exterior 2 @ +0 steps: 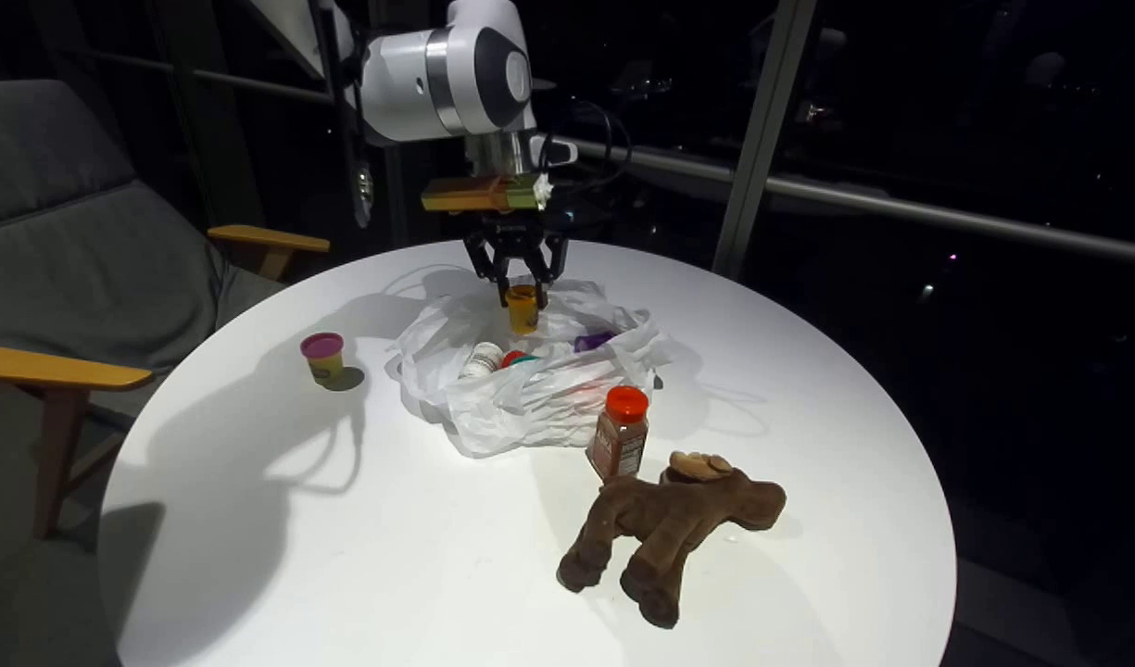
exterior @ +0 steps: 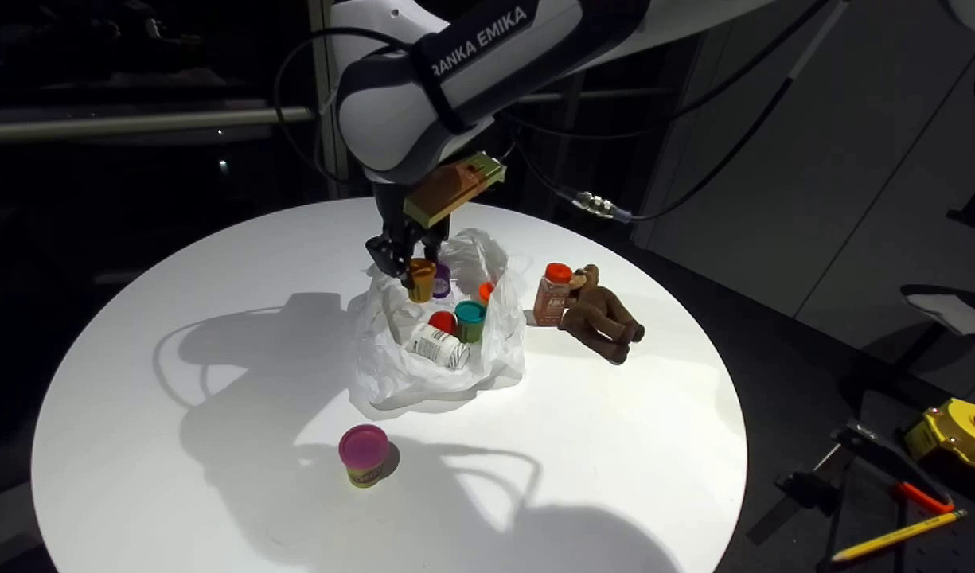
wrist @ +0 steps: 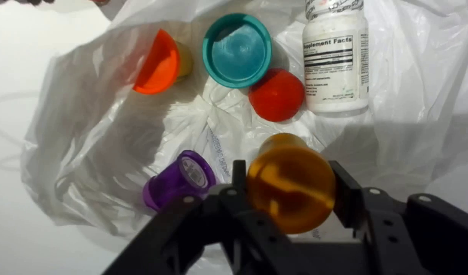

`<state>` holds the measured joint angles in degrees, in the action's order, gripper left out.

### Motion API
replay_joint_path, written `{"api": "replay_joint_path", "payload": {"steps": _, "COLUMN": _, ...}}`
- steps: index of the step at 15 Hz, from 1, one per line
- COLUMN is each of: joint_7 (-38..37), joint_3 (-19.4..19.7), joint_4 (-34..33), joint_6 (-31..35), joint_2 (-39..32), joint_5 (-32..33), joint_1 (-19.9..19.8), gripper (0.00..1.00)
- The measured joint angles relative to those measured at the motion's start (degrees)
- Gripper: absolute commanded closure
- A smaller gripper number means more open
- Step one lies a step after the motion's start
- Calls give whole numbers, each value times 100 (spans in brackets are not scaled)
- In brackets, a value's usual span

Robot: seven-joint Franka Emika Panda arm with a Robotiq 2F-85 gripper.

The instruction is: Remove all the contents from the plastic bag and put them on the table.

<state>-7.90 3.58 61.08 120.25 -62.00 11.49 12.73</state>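
Grabbing from straight above seems like the right call here: the gripper [exterior 2: 523, 296] is clamped on the orange tub [wrist: 291, 187], fingers [wrist: 239, 172] pressing either side of its top. The plastic bag [exterior 2: 502, 421] sits mouth-up with floppy, crumpled walls, so coming in sideways would probably just drag it along. Can't swear the tub's base is off the plastic, since none of the views settle it, but it's within the bag's outline.

Also in there: a teal tub [wrist: 237, 49] standing upright, a red item [wrist: 276, 95] snug against it, and a white bottle [wrist: 335, 65] lying on its side next to that. The purple tub [wrist: 176, 179] is tipped over, and a red-orange-lidded tub [wrist: 157, 65] is half hidden by a fold. The orange tub being apart from that cluster likely makes it an easy pick.

Out on the table [exterior: 614, 446] are a pink-lidded tub [exterior: 364, 455], a spice jar [exterior 2: 621, 440] and a brown stuffed toy [exterior 2: 674, 514], which I'd count as unpacked. I'd lift well over the rim before heading out, or the bag could snag.
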Motion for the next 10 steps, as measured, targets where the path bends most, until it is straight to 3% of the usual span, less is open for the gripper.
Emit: {"api": "replay_joint_path", "payload": {"steps": 10, "joint_7": -1049, "joint_3": -120, "joint_4": 2566, "joint_6": 328, "joint_2": 1603, "joint_5": 185, "joint_1": 948, "gripper": 72}}
